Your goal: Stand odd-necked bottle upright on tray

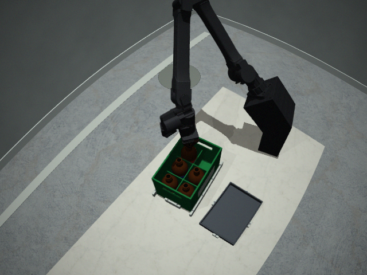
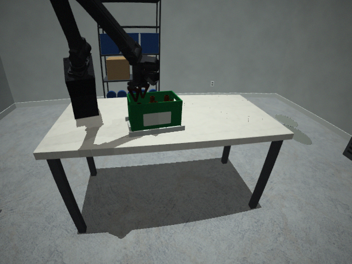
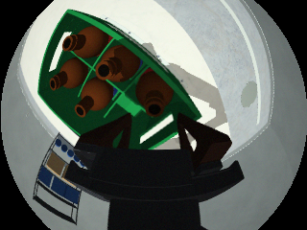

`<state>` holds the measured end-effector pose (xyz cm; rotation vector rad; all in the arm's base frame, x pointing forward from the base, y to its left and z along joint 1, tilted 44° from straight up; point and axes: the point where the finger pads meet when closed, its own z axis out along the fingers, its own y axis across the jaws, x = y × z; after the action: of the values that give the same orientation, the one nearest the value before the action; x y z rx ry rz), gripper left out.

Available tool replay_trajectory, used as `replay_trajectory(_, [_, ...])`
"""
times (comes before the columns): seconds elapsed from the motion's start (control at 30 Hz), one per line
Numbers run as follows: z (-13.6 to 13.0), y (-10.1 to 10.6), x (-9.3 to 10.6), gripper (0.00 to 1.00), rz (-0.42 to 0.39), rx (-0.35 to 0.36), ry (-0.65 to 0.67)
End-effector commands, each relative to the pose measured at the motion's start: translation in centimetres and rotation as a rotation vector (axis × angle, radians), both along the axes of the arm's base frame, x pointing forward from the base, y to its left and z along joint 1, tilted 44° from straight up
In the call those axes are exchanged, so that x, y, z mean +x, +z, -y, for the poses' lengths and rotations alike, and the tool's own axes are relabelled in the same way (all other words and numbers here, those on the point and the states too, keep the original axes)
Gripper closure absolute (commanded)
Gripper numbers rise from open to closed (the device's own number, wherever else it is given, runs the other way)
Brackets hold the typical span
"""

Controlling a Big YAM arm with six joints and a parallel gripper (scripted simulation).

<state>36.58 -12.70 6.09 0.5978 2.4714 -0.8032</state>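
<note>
Five brown bottles stand in the green crate [image 1: 180, 201] [image 2: 136, 119] [image 3: 58, 111]. One bottle [image 1: 188, 154] [image 3: 153, 90] is at the end nearest the arm, beside an empty compartment. The middle pair is one bottle [image 1: 179, 167] [image 3: 122, 62] and another [image 1: 196, 175] [image 3: 97, 95]. The far pair is one bottle [image 1: 169, 180] [image 3: 91, 40] and another [image 1: 186, 190] [image 3: 72, 73]. I cannot tell any neck difference. My gripper [image 2: 138, 99] [image 3: 154, 116] is open and points down at the arm-end bottle's mouth, holding nothing. The grey tray [image 1: 231, 213] has nothing on it.
A light rail [image 1: 207, 189] [image 2: 156, 131] runs along the crate's base, between crate and tray in the top view. The crate's walls and dividers surround the bottles. The black arm base [image 1: 269, 118] [image 2: 82, 96] stands on the table [image 1: 118, 236] [image 2: 221, 122]. A shelf rack is behind.
</note>
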Motion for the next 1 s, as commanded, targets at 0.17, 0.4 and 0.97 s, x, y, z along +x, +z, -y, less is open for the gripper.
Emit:
replay_trajectory(0.17, [0.21,-0.19,-0.1,0.39,-0.004,-0.001,0.005])
replay_trajectory(0.4, [0.18,-0.03,0.08,0.39,0.002,-0.001,0.006])
replay_trajectory(0.97, [0.18,-0.03,0.07,0.39,0.002,-0.001,0.006])
